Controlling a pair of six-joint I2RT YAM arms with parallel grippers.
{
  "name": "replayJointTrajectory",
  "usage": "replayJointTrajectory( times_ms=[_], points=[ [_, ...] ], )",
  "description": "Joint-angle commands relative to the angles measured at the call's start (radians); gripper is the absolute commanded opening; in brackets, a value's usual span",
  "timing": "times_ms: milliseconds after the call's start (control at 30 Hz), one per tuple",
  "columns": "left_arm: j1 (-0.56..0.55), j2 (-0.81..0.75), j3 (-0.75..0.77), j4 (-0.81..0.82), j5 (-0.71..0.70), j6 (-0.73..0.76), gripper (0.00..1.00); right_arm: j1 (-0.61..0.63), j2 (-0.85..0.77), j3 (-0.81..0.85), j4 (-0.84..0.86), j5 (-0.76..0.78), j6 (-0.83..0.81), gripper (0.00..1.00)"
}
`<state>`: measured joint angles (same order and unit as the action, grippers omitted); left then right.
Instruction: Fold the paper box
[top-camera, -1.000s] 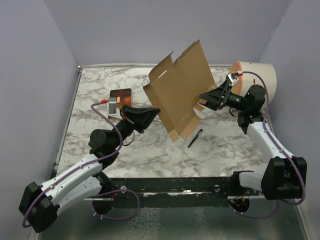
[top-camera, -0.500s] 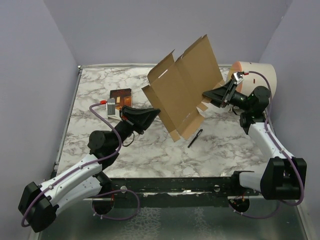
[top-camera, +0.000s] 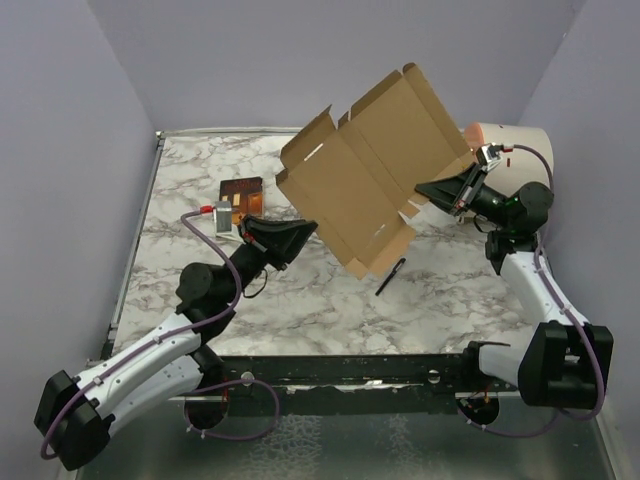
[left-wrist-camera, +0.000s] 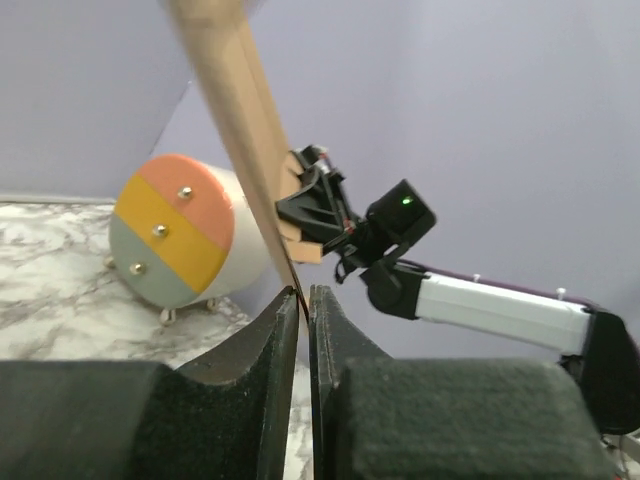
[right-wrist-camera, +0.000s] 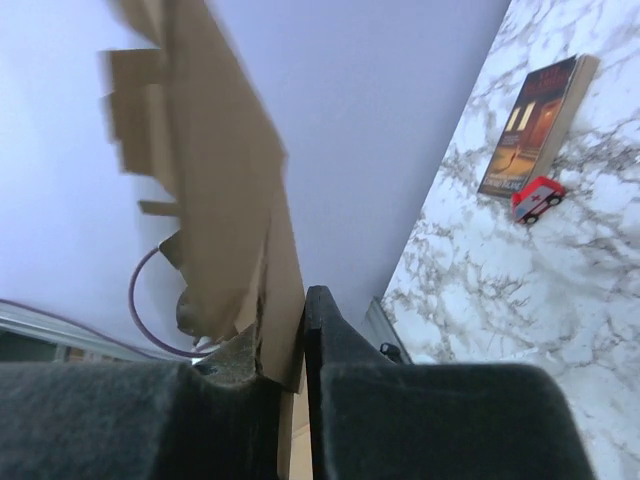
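Looking at the marble table (top-camera: 450, 290) first: nothing on it has budged, all the action is up in the air. The paper box (top-camera: 370, 170) was standing nearly upright a second ago. Now it's tipped back and lifted higher, spanning the gap between the two claws and well clear of the tabletop.

The other change is the right claw (top-camera: 425, 190). It was gaping beside the sheet's edge a second ago, and now the right wrist view shows it pinched down on that edge flap (right-wrist-camera: 285, 320). The left claw (top-camera: 305, 228) is clamped on the opposite lower edge, with the board squeezed thin between its fingers (left-wrist-camera: 303, 295).

So my read is that both arms finally have a hold, which is what you'd want before creasing anything. No fold is made yet. It's still one flat sheet.

Materials:
- **Table:** white marble with grey veins, looks smooth.
- **Box:** plain brown corrugated board, die-cut, with notched flaps, tabs and a slot. It's stiff enough to hold flat.
- **Cream cylinder (top-camera: 510, 150):** right behind the right claw, with a striped end face in orange, yellow and grey.
- **Dark book (top-camera: 242, 190):** just beyond the left claw, with an orange cover picture.
- **Thin black pen (top-camera: 390, 277):** on the table, below and between the claws.
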<state>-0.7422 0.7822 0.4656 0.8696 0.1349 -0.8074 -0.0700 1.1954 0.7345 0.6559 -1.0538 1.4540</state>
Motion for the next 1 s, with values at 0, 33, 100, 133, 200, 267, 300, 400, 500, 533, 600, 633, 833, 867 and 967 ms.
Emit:
replayJointTrajectory(
  times_ms=[0,33,100,133,200,267,300,400,500,533,600,633,833,867,967],
  points=[
    [-0.008,-0.097,-0.033,-0.133,-0.116,0.037,0.21,-0.052,-0.039,-0.027,0.093,0.004,-0.01,0.04],
    [-0.007,-0.117,-0.031,-0.205,-0.15,0.044,0.28,-0.059,-0.042,-0.029,0.088,-0.002,-0.027,0.03],
    [-0.008,-0.153,-0.002,-0.399,-0.216,0.06,0.4,-0.068,-0.053,-0.026,0.065,-0.016,-0.088,0.02],
    [-0.008,-0.168,0.015,-0.491,-0.247,0.069,0.44,-0.07,-0.059,-0.018,0.035,-0.025,-0.134,0.01],
    [-0.007,-0.196,0.044,-0.661,-0.285,0.084,0.5,-0.071,-0.076,-0.003,-0.036,-0.044,-0.247,0.01],
    [-0.007,-0.236,0.061,-0.772,-0.296,0.103,0.54,-0.072,-0.099,0.007,-0.098,-0.061,-0.361,0.01],
    [-0.008,-0.259,0.067,-0.816,-0.305,0.108,0.57,-0.072,-0.112,0.008,-0.124,-0.07,-0.418,0.01],
    [-0.008,-0.339,0.081,-0.901,-0.324,0.136,0.66,-0.073,-0.141,0.002,-0.191,-0.108,-0.57,0.01],
    [-0.008,-0.41,0.096,-0.93,-0.342,0.184,0.77,-0.073,-0.169,0.004,-0.273,-0.15,-0.725,0.01],
    [-0.008,-0.423,0.103,-0.93,-0.344,0.202,0.8,-0.073,-0.175,0.01,-0.298,-0.174,-0.781,0.01],
    [-0.008,-0.423,0.134,-0.934,-0.333,0.239,0.85,-0.073,-0.181,0.03,-0.376,-0.209,-0.884,0.01],
    [-0.007,-0.411,0.156,-0.94,-0.32,0.26,0.87,-0.073,-0.181,0.04,-0.41,-0.233,-0.937,0.01],
    [-0.007,-0.147,0.414,-1.085,-0.181,0.376,0.93,-0.073,-0.173,0.127,-0.686,-0.301,-1.224,0.01],
    [-0.007,-0.092,0.463,-1.106,-0.154,0.392,0.93,-0.073,-0.17,0.137,-0.717,-0.305,-1.259,0.01],
    [-0.004,0.043,0.586,-1.114,-0.063,0.436,0.96,-0.073,-0.164,0.164,-0.796,-0.31,-1.34,0.01]
  ],
)
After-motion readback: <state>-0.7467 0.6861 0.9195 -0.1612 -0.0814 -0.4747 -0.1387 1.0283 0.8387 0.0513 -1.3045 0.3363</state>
